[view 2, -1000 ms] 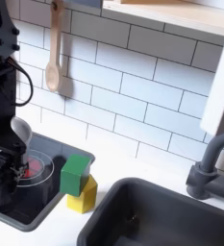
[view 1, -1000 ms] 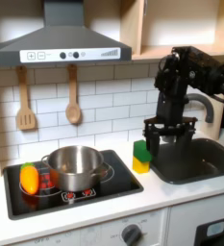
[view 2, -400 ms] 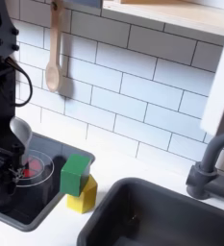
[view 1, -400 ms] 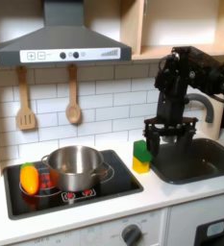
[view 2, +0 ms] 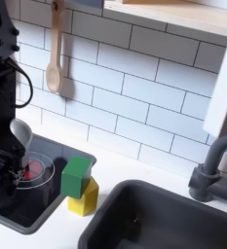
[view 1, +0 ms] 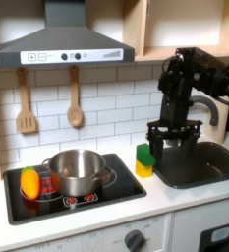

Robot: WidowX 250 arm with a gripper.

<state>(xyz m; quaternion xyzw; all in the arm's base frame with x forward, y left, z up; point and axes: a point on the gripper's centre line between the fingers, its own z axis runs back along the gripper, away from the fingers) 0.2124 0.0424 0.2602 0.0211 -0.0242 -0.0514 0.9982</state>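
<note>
Nothing has moved; my gripper (view 1: 171, 144) hangs right of centre, fully open, empty, just beside the green-yellow block (view 1: 143, 159).

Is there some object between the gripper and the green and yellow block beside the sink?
Nothing visible stands between them. In the first exterior view the gripper hangs over the sink edge, just to the first exterior view's right of the green and yellow block, with only bare counter and sink rim in the gap.
</note>
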